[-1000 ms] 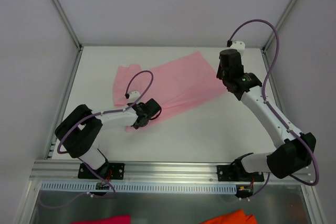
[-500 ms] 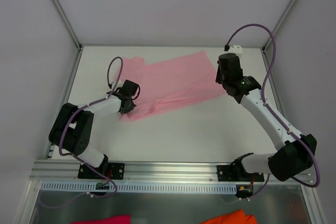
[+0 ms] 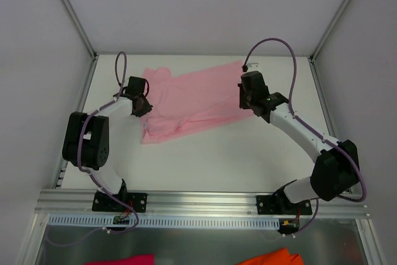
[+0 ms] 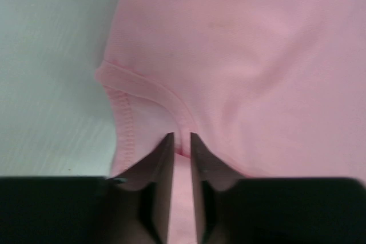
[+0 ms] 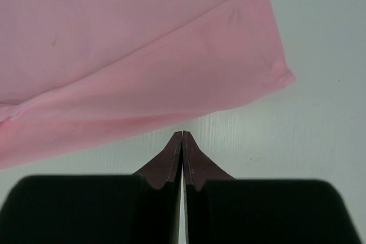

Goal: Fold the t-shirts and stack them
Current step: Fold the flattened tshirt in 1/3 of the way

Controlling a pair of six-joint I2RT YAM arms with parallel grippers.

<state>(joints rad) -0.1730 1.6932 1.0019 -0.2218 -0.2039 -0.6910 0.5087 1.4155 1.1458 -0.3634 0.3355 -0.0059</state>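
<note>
Over the last second your left arm has swung from the near-left part of the table (image 3: 248, 153) out to its far-left side, dragging the edge of the light pink t-shirt (image 3: 192, 100) with it. The bunched corner that lay near the arm is now pulled out, and the shirt lies as one fairly flat sheet across the far half of the table. Your left gripper (image 4: 182, 139) sits at the shirt's left edge, and its fingers have parted to a narrow slit. A stitched hem (image 4: 123, 112) runs right up to the tips and pink shows in the gap, so you cannot tell whether the cloth is still pinched or already let go. Your right arm has moved inward to the shirt's right edge. The right gripper (image 5: 182, 134) has its fingers pressed tight together and holds nothing, its tips above bare table just beside the shirt's corner. This looks like the end of the spreading step: the shirt is laid out but no fold has been made. Before you lift the left arm away, check that the hem drops free, or the flattened edge may come up with it.
</note>
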